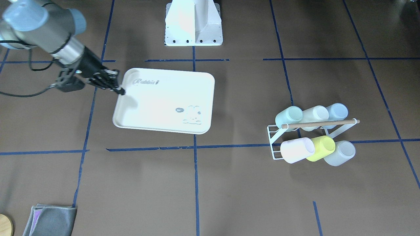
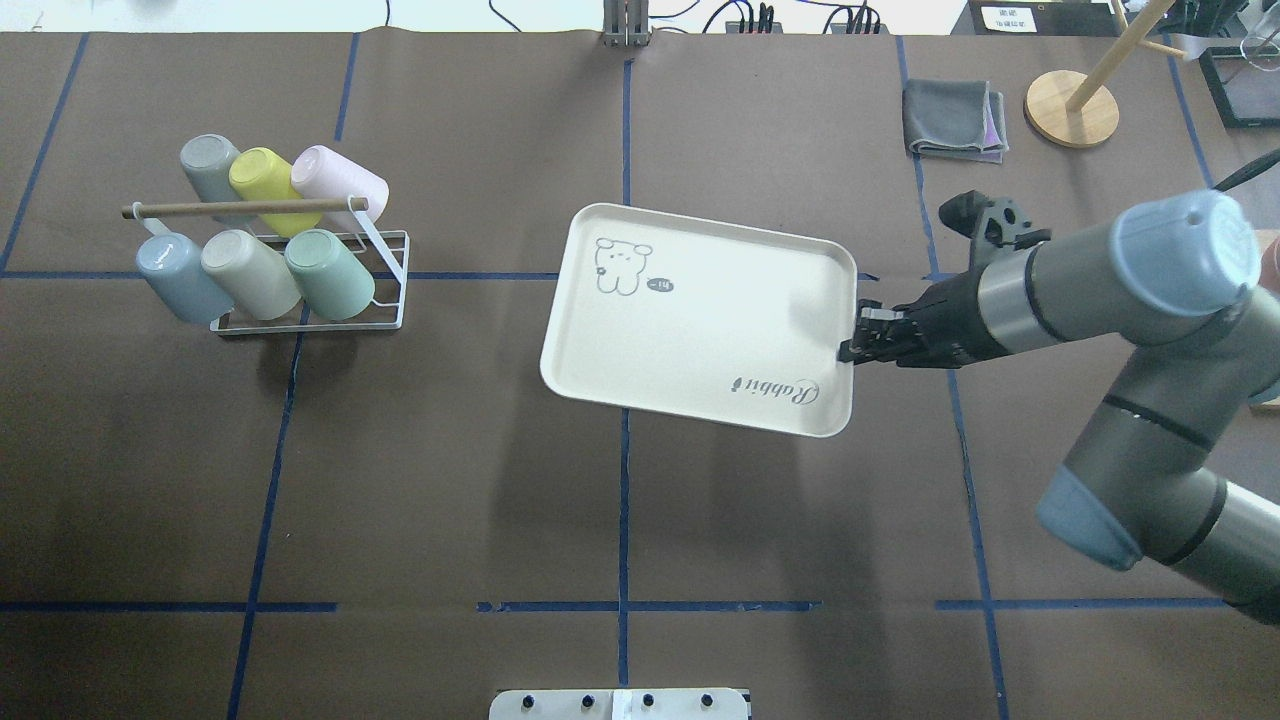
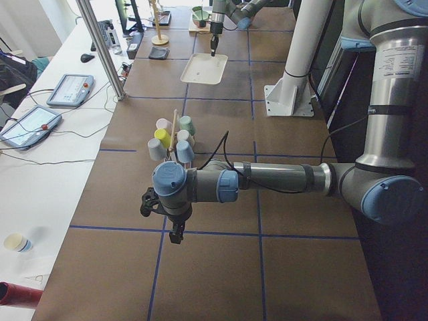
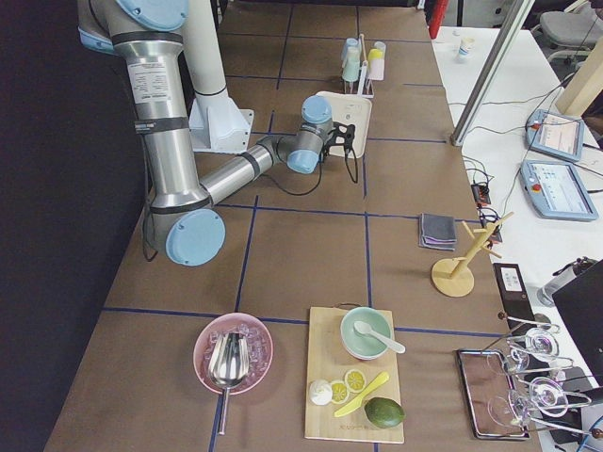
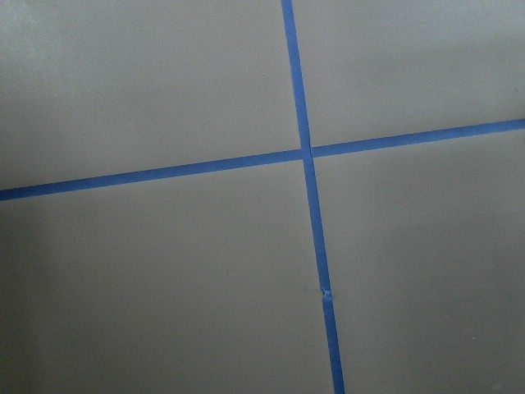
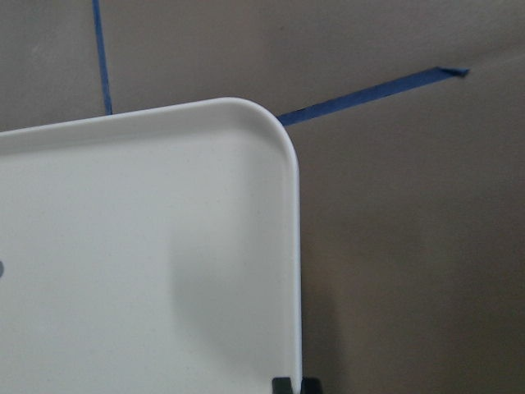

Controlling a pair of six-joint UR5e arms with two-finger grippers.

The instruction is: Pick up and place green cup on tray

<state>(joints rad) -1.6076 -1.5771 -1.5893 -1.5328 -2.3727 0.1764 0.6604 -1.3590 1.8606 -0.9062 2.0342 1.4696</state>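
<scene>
The green cup (image 2: 325, 272) lies tilted in the near row of a white wire rack (image 2: 391, 268), at its right end; it also shows in the front view (image 1: 288, 115). The cream tray (image 2: 700, 330) is held up over mid-table, turned askew, empty. My right gripper (image 2: 858, 337) is at the tray's right rim, far from the cup; in the right wrist view its fingertips (image 6: 284, 383) pinch the rim of the tray (image 6: 148, 246). My left gripper (image 3: 176, 235) hangs over bare table far from the rack, and I cannot tell whether it is open or shut.
The rack also holds a yellow-green cup (image 2: 262, 178), a pink cup (image 2: 340, 180), a grey cup (image 2: 210, 165), a cream cup (image 2: 248, 272) and a blue cup (image 2: 180, 275). A folded grey cloth (image 2: 955, 120) and a wooden stand (image 2: 1070, 108) lie at the far right.
</scene>
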